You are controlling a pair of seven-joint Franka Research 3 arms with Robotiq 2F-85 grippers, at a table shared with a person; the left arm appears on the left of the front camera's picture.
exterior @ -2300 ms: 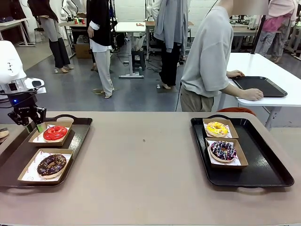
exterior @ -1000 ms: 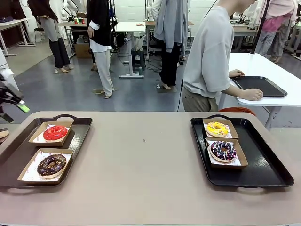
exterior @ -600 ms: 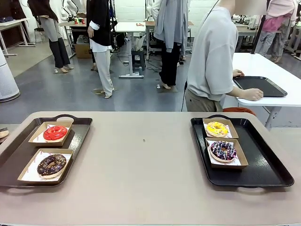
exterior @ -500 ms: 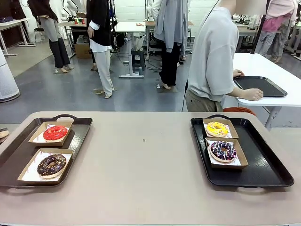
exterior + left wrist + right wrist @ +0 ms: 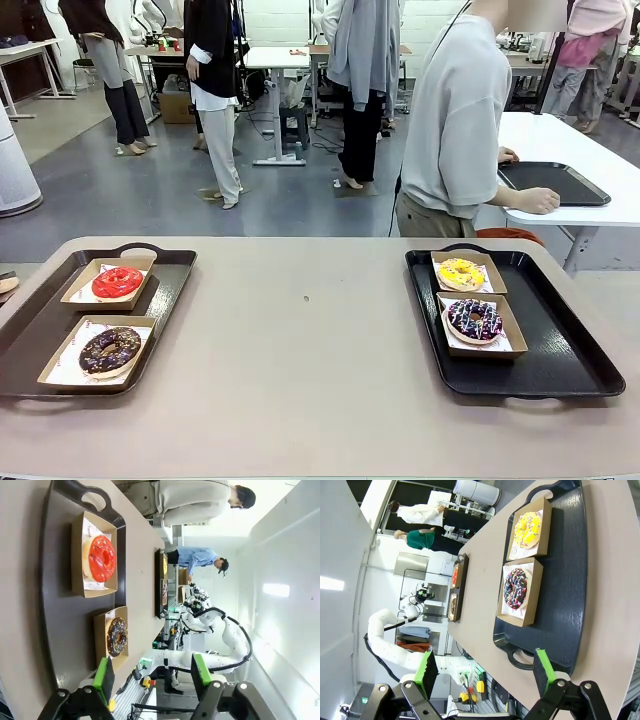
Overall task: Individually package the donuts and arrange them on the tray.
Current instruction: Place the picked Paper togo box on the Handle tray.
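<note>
**Four boxed donuts on two trays: soft goods, lift by the box**

Glossy red-iced ring donut [image 5: 117,282] and dark chocolate ring donut [image 5: 110,349]: each sits on white printed paper in its own shallow brown cardboard box [image 5: 101,355], both boxes on the black plastic tray at the robot's left [image 5: 170,285]. Yellow-iced ring donut [image 5: 461,272] and dark purple sprinkled ring donut [image 5: 475,318]: boxed likewise, one behind the other, on the black tray at the right [image 5: 560,340].

Handling, as judged: light, soft, easily dented; icing likely tacky and would smear under pads. Better hold is a box's side wall, pinched at the rim, keeping the box level so the donut cannot slide. Thin cardboard may flex.

Left gripper [image 5: 152,677], wrist view: green-padded fingers apart, nothing between them, hanging off the near end of the left tray. Right gripper [image 5: 486,672]: jaws spread wide, empty, off the near end of the right tray.

Both trays lie well apart on the beige table [image 5: 310,370]. A person in a grey top [image 5: 455,120] stands beyond, hands on another table.
</note>
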